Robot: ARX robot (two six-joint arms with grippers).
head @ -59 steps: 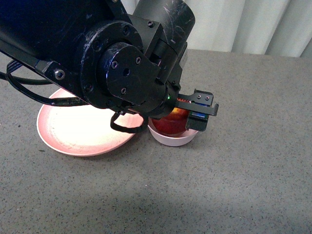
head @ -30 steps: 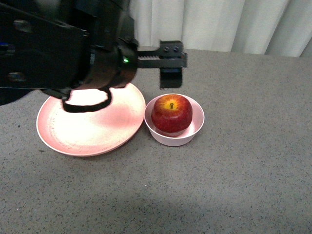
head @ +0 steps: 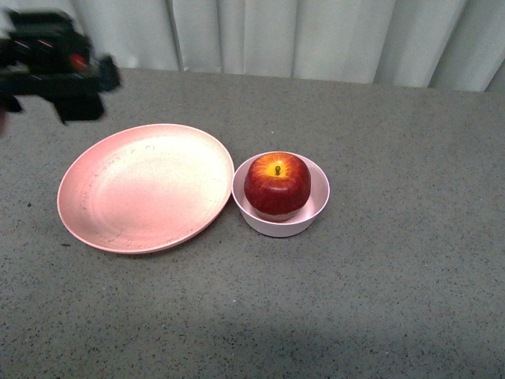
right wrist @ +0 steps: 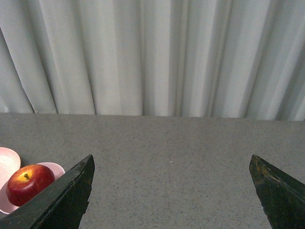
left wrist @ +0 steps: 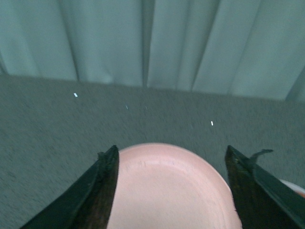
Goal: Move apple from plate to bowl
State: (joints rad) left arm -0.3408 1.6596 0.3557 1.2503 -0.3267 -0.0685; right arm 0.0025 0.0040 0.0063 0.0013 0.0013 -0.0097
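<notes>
Apple (head: 277,184) is seated stem-up in the bowl (head: 316,207), at 3 o'clock of the bare plate (head: 146,185). Left pincer (head: 59,71), spread apart and empty, is found at 10 o'clock, well apart; right pincer (right wrist: 171,191) is likewise spread, holding nothing.

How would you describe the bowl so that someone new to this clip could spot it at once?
On the grey table in front of the pale curtain, find the wide salmon-pink plate. Just beside its rim sits the bowl, small, deep and pale pink. Unlike the bare, flat plate, it holds the red apple.
</notes>
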